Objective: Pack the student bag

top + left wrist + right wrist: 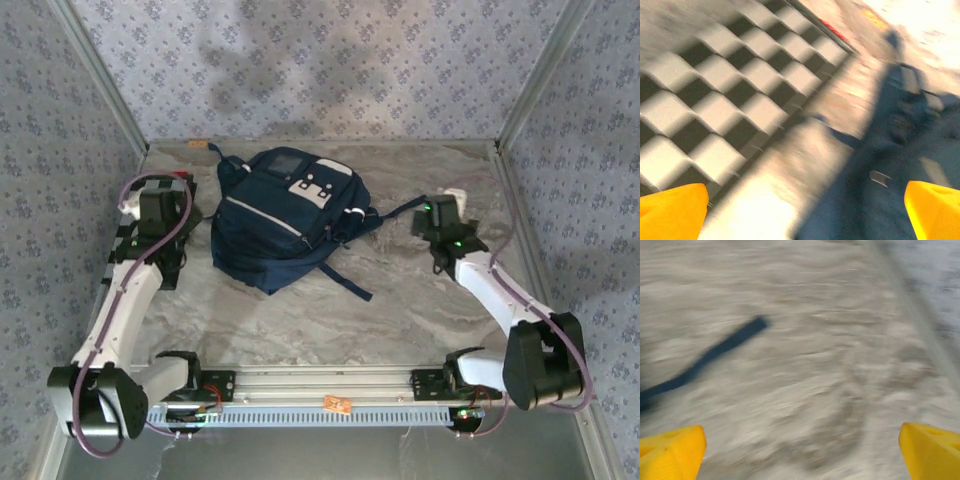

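Observation:
The student bag (285,215), a large navy backpack with white buckle patches, lies flat in the middle of the marbled table (400,310), its dark straps trailing right and toward me. My left gripper (160,200) hovers just left of the bag. Its yellow fingertips (670,212) stand wide apart, open and empty, with the bag's blue fabric (900,175) to the right. My right gripper (445,215) hangs to the right of the bag, open over bare table, its fingertips (932,452) far apart. One dark strap (715,357) lies ahead on the left.
A black-and-white checkerboard panel (715,100) lies along the table's left side under my left arm. Patterned walls close in the back and both sides. A metal rail (320,385) with an orange tag (338,404) runs along the near edge.

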